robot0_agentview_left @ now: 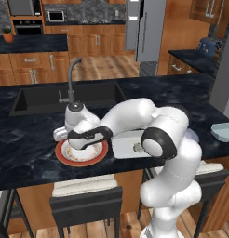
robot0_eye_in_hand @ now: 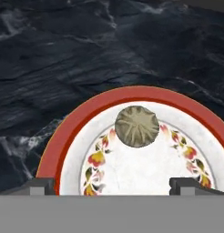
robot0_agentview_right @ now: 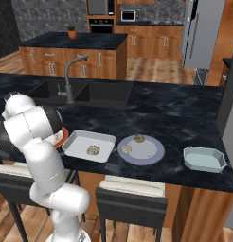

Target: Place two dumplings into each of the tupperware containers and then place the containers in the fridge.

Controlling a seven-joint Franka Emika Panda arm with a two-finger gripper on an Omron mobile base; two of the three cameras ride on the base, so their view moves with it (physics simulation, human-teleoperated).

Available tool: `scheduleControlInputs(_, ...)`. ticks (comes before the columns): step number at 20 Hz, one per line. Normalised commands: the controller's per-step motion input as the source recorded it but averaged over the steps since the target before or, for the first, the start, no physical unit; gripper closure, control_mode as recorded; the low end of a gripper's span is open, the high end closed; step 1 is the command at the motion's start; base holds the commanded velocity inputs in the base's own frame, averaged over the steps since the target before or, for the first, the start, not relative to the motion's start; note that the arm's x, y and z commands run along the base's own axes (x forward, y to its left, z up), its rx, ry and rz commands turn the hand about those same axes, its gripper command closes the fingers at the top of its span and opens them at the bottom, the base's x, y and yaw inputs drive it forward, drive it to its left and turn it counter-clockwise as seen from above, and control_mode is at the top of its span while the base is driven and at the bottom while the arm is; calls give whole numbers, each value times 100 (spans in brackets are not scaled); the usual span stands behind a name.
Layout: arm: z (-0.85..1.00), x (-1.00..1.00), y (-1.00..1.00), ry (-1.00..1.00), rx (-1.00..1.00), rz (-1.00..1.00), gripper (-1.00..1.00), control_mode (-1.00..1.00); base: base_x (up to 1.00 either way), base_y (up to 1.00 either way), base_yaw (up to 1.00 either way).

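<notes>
My hand hangs open over the red-rimmed plate, fingertips spread wide and holding nothing. One dumpling lies at the plate's 12 o'clock, just ahead. I should ease forward, centre it between the tips, then close gently. At 3 o'clock on the desk sit the white tray, a round plate with two dumplings, and another container. Nothing blocks me.

Glossy black marbled counter; matt, wrinkled dumpling.
</notes>
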Motion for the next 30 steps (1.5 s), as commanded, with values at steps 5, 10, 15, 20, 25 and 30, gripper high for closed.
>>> scheduleControlInputs(5,-24,48,-7,16,-12,0,-100,-100,0,0,0)
scheduleControlInputs(10,-79,12,-18,3,-2,0,-100,-100,0,0,0)
scheduleControlInputs(15,-55,1,-62,0,0,0,-100,-100,0,0,0)
scheduleControlInputs(20,-14,13,-52,-3,7,0,-100,-100,0,0,0)
scheduleControlInputs(25,-5,20,17,-6,4,0,-100,-100,0,0,0)
scheduleControlInputs(30,0,2,44,0,0,0,-100,-100,0,0,0)
